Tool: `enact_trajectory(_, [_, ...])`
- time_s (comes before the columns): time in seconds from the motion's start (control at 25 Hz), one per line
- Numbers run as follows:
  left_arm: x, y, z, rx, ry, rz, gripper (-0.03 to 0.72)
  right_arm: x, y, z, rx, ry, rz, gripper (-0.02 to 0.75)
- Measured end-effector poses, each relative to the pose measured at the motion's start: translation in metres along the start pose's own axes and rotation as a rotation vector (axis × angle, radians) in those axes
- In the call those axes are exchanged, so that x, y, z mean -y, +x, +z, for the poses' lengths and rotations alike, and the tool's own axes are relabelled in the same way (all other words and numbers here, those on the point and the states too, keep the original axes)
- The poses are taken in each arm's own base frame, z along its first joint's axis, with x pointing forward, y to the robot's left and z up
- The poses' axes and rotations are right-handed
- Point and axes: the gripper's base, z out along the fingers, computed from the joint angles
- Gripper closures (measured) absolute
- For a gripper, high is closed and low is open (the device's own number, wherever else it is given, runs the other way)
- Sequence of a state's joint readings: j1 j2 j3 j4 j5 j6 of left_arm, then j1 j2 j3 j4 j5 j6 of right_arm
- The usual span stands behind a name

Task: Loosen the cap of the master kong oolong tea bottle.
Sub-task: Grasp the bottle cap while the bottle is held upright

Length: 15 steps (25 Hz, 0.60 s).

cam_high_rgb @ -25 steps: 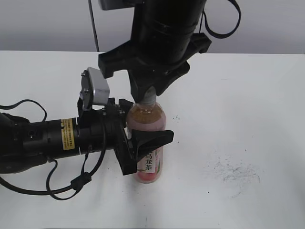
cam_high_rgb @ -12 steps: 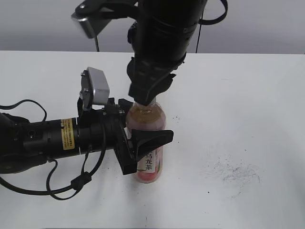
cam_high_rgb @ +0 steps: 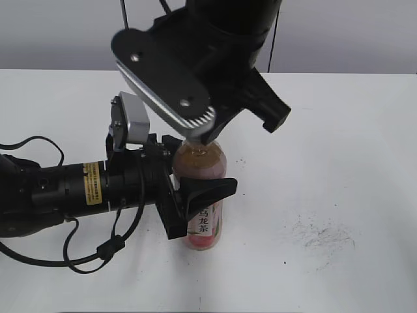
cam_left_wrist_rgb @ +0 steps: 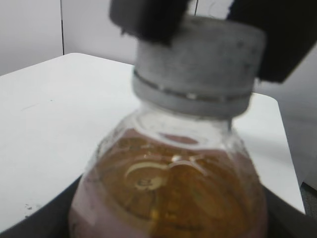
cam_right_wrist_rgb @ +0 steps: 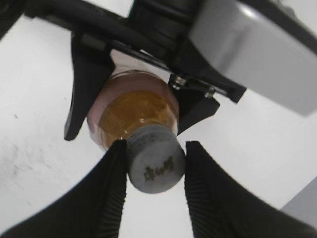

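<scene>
Bottle (cam_high_rgb: 203, 189) upright between two tools

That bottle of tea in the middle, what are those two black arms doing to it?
The left gripper clamps the slim clear plastic bottle of amber tea with a pink label, holding it upright on the white table. From above, the right gripper is closed on its small round white screw cap, placed to twist it loose. The cap sits on the neck.

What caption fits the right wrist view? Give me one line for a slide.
Right gripper clamped on the white cap while the left gripper holds the amber tea bottle upright.
</scene>
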State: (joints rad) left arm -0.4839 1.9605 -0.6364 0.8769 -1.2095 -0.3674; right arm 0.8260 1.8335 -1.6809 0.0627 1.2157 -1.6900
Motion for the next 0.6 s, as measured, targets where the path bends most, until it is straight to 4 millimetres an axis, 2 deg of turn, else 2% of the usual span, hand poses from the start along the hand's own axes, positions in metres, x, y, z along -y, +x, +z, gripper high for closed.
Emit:
enact_trajectory(0.08, [0.0000,0.0000,0.0000,0.000,0.000,0.001,0.243,0.0002,-0.0025,0.0001,0.005,0.001,-0.225,0.470])
enact_trajectory(0.12, [0.0000,0.0000,0.0000,0.000,0.000,0.001,0.243,0.0003,-0.0032,0.0001,0.010,0.002,-0.283,0.470])
enact_trajectory(0.24, [0.0000,0.0000,0.0000,0.000,0.000,0.001,0.243,0.0004,-0.0042,0.0001,0.020,0.005,-0.316,0.470])
enact_trajectory(0.36, [0.0004,0.0000,0.0000,-0.001,0.004,0.005,0.243,0.0004,-0.0040,0.0001,0.018,0.002,-0.025,0.456])
enact_trajectory(0.52, [0.0004,0.0001,0.0000,-0.001,0.005,0.007,0.243,0.0003,-0.0042,0.0001,0.016,-0.004,0.511,0.232])
enact_trajectory(0.6, [0.0004,0.0001,0.0000,-0.001,0.005,0.007,0.243,0.0003,-0.0047,0.0002,0.016,-0.006,0.799,0.172])
